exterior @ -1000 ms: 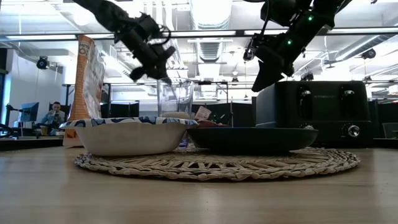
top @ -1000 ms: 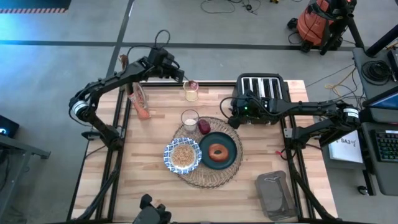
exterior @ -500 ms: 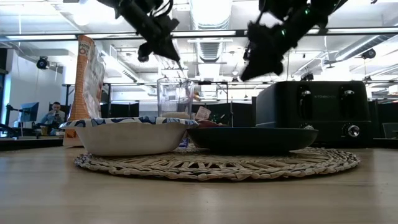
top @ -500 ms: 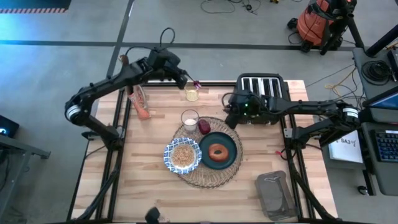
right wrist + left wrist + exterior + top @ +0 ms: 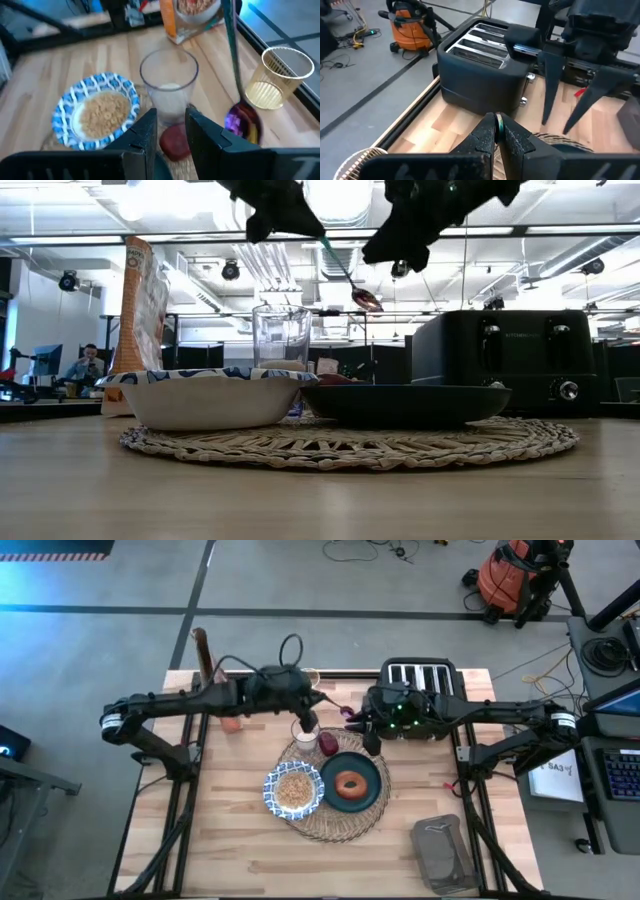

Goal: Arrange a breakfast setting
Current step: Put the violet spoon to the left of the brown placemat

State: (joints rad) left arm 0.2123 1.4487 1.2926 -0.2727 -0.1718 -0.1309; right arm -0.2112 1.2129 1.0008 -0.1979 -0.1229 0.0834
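On the round woven placemat (image 5: 340, 825) stand a dark teal plate (image 5: 372, 772) bearing a browned bagel (image 5: 350, 783), a blue-and-white bowl (image 5: 293, 790) of cereal, a clear glass (image 5: 305, 730) and a red fruit (image 5: 328, 743). My left gripper (image 5: 318, 700) reaches in from the left, shut on a blue-handled spoon (image 5: 340, 708), above the glass. The spoon also shows in the right wrist view (image 5: 231, 45). My right gripper (image 5: 370, 740) hovers open over the plate's far edge, in front of the toaster. My left gripper pinches the spoon's handle at its free end (image 5: 498, 122) between its two fingers. The fingers come from the table's left, slanting a little downward. The spoon slopes down away from them, its bowl (image 5: 367, 300) lowest, clear of everything below.
A black four-slot toaster (image 5: 420, 690) stands at the far right of the table. The cereal bag (image 5: 145, 300) stands at the far left, partly behind my left arm. A yellowish clear cup (image 5: 280, 75) sits near the far edge, and a grey flat object (image 5: 445, 855) lies near right.
My left gripper has lifted the spoon out of the yellowish cup at the far edge. It has swung it toward the table's right and near side, rolling as it went, until the spoon hangs past the glass. My right gripper has risen and tipped up toward level.
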